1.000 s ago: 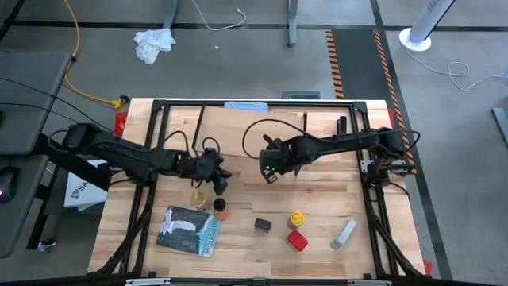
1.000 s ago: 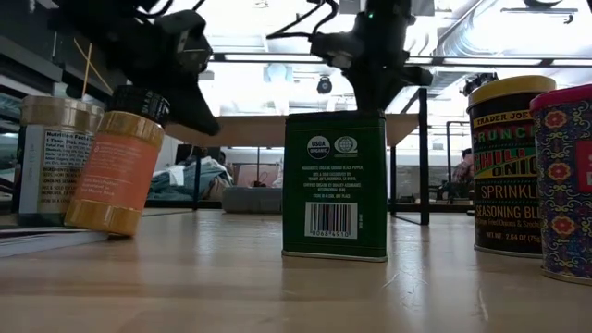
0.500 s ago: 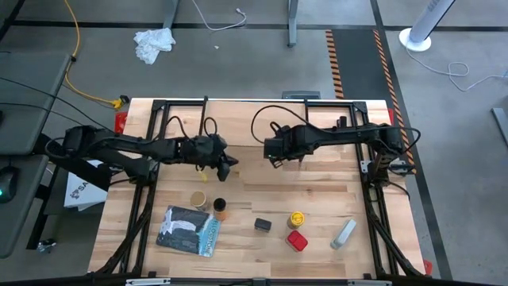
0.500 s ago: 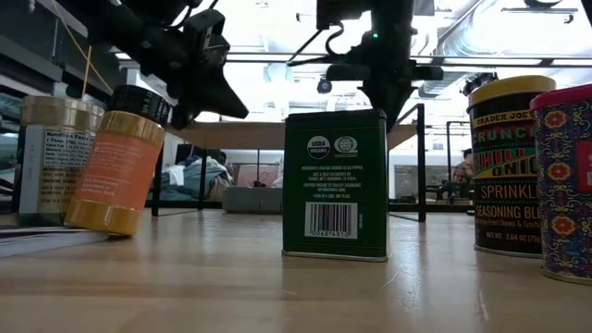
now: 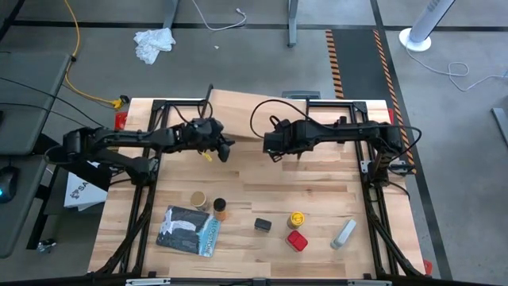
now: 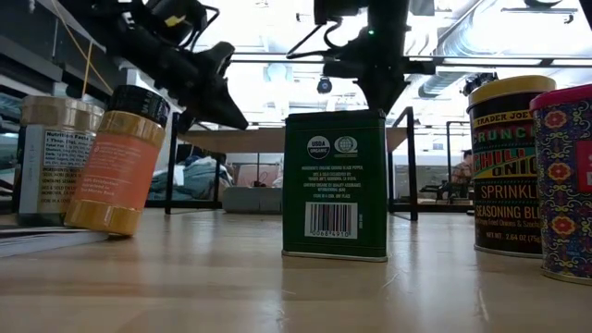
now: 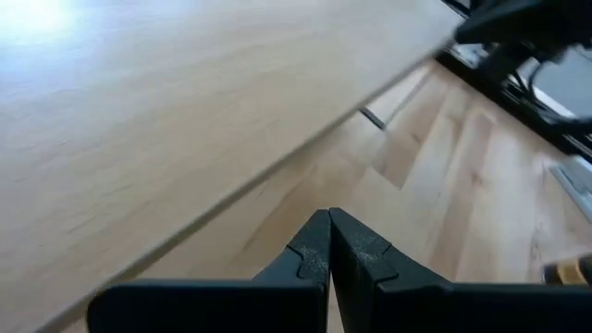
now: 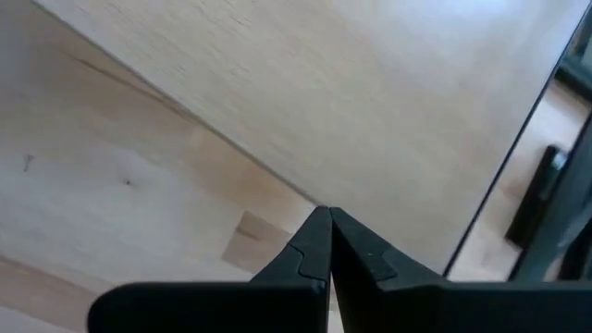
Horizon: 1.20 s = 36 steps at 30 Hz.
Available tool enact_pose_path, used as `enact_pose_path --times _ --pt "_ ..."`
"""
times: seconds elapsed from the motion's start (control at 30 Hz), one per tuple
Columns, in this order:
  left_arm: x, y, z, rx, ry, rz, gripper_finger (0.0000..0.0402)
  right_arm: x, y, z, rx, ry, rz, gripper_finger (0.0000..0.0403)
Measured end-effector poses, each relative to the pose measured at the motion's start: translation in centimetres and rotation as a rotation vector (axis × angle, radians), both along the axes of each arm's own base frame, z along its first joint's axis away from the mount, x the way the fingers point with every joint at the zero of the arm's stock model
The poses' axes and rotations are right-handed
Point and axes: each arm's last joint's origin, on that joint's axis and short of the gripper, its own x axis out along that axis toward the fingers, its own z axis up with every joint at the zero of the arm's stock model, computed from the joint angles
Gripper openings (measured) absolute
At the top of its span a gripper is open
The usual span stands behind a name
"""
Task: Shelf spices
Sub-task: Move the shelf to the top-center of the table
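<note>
Risk: the shelf (image 5: pixel 234 111) sits at the far edge of the table (image 5: pixel 317 199), between the two arms, and its plank looks tilted in the high view; both wrist views show the plank edge just ahead of the fingertips; if either arm pushes unevenly the shelf probably skews, tips, or slides off the far edge; its wire legs (image 6: pixel 404 162) look thin, so a snag on a leg is also plausible.

Left pincer (image 5: pixel 225 151): fingers pressed together, holding nothing; it sits just beside the plank's near left corner; contact cannot be confirmed.

Right pincer (image 5: pixel 270 151): fingers together too, nothing held; just beside the plank's near right end; contact likewise unclear.

Spices all remain on the near half of the table, well apart from the shelf: tan cylinder (image 5: pixel 198 199); amber jar (image 5: pixel 220 208), leaning in the low view; black tin (image 5: pixel 262 226); yellow jar (image 5: pixel 296 218); red tin (image 5: pixel 297 240); none shelved yet; the leaning amber jar may topple if bumped.
</note>
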Motion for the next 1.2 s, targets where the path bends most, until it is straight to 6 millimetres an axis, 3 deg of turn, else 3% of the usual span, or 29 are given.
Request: enact_pose_path --times 0.23,0.63,0.83,1.03,1.2 --pt "0.1 -0.1 0.0 -0.106 -0.039 0.038 0.0000 -0.5 -1.8 0.0 0.032 0.121 0.153 0.0000" --pt "1.5 -4.4 1.2 -0.156 -0.184 -0.059 0.0000 -0.9 -2.9 0.1 -0.041 0.307 0.393 0.0000" --pt "1.9 -6.6 1.9 -0.199 -0.212 -0.074 0.0000 -0.8 -3.1 0.2 0.013 0.293 0.468 0.0000" --pt "2.5 -7.9 3.8 -0.154 -0.257 -0.125 0.0000 -1.1 -0.5 2.5 0.040 0.124 0.551 0.0000" --pt "2.7 -7.6 4.3 -0.103 -0.262 -0.145 0.0000 -1.9 2.2 4.7 0.073 -0.046 0.515 0.0000"
